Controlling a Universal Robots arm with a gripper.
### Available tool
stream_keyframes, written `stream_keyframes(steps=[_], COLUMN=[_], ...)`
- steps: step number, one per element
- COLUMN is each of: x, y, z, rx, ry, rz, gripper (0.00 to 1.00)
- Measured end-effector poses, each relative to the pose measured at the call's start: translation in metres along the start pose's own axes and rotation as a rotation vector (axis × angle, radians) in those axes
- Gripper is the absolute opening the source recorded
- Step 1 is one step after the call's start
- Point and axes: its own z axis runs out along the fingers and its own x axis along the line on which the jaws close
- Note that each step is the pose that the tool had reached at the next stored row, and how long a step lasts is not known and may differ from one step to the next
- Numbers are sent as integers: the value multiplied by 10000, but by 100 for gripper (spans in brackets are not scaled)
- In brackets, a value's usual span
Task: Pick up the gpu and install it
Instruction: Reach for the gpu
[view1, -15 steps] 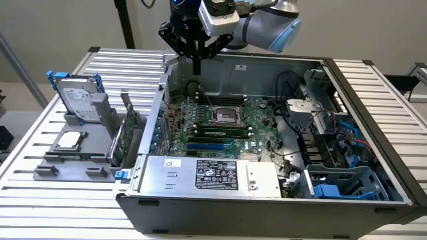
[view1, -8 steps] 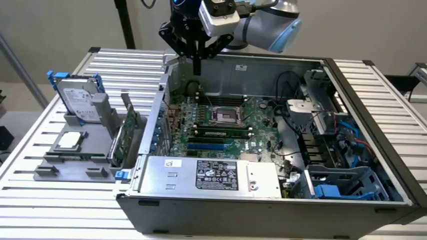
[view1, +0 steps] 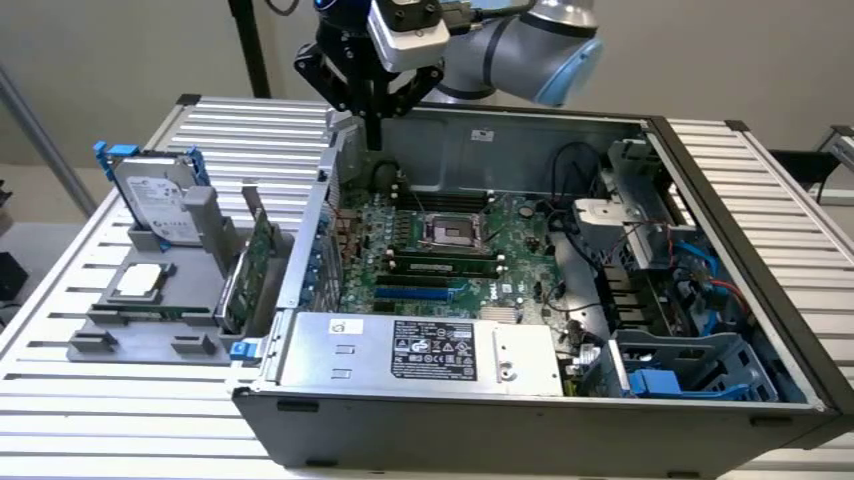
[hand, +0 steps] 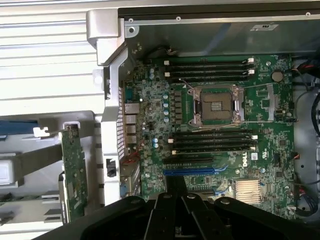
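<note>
Over a slatted counter (view1: 54, 400), hovers above the case's (view1: 534, 425) rear corner, fingers (view1: 378, 125) pressed together, empty. Best to part them wide, then take the gpu (view1: 258, 262), upright just outside the case, squarely.

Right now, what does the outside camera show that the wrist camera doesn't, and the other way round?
The exterior view adds the robot arm, the hard drive in its blue frame and the power supply. The wrist view adds a straight-down look at the board's round battery. Both share the shut gripper, the gpu standing in its holder outside the case, and the processor socket.
</note>
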Motion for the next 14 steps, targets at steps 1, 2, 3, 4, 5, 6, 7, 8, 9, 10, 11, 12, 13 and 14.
stream_keyframes(steps=[1,2,3,4,5,6,7,8,9,10,11,12,13,14], x=[45,90,136,181,226,270,318,408,453,499,545,590,635,680], y=[-3,-7,-10,-13,-17,-20,-24,-30,-34,-37,-40,-44,-47,-50], z=[0,-1,0,0,1,3,5,9,11,13,16,18,20,23], rx=[0,0,0,0,0,0,0,0,0,0,0,0,0,0], ry=[0,0,0,1,0,0,0,0,0,0,0,0,0,0], rz=[1,1,0,0,1,1,0,1,1,0,0,0,1,0], gripper=[11,11,11,11,11,11,11,11,11,11,11,11,11,11])
